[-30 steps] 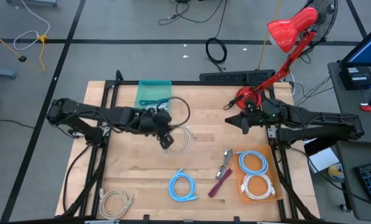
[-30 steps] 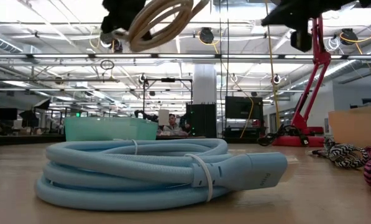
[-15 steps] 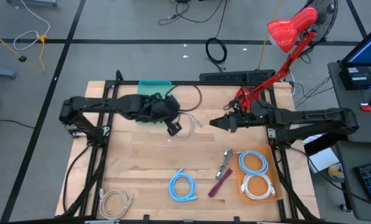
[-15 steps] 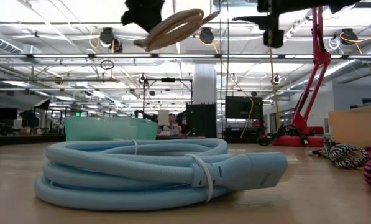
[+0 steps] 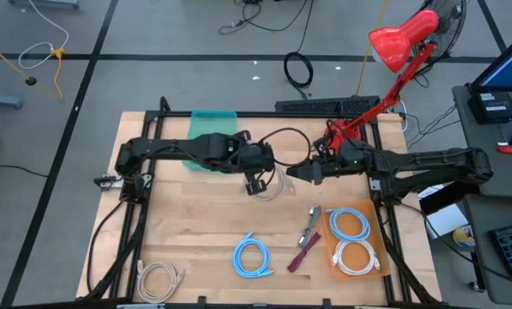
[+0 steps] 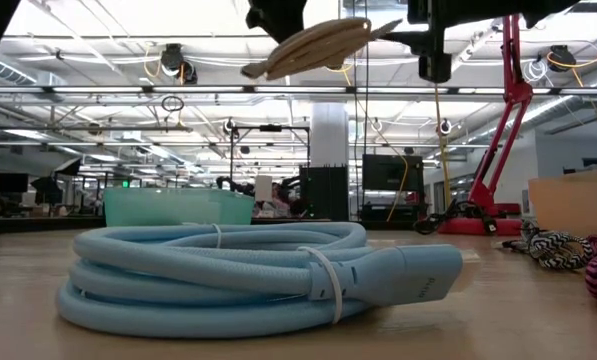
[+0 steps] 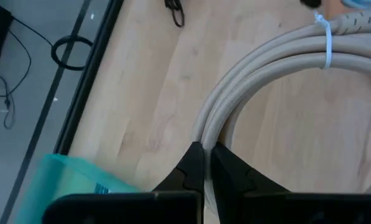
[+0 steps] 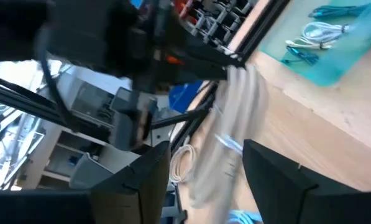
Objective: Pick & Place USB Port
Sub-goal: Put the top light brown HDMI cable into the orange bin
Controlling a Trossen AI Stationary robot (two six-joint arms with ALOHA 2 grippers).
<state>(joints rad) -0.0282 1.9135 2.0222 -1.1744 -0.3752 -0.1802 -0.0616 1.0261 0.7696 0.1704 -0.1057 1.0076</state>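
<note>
A beige USB cable, coiled and bound with a white tie (image 7: 326,38), hangs high over the middle of the table (image 5: 280,186) (image 6: 318,45). My left gripper (image 5: 257,183) (image 7: 205,155) is shut on the coil's rim. My right gripper (image 5: 292,172) (image 8: 207,149) is open and points level toward the table's left, just right of the coil. In the right wrist view the coil (image 8: 235,130) shows ahead between its two fingers. I see no touch there. My left gripper pinches the coil's bundled strands (image 7: 207,134) between its two fingers, at the rim nearest the left arm. The fingers slant down from the table's left. The coil is lifted clear of the table, nearly level, and reaches out toward my right gripper.
A teal bin (image 5: 213,127) stands at the far left. An orange tray (image 5: 355,257) with two coiled cables stands at the near right. A light blue coil (image 5: 251,256), small dark cables (image 5: 307,239) and another beige coil (image 5: 159,276) lie on the table. A red lamp (image 5: 393,51) stands at the far right.
My left gripper has carried the beige coil toward the table's right and a little up. It rolled as it went, so the coil now hangs flatter. My right gripper has moved toward the table's left, close to the coil, and has opened.
</note>
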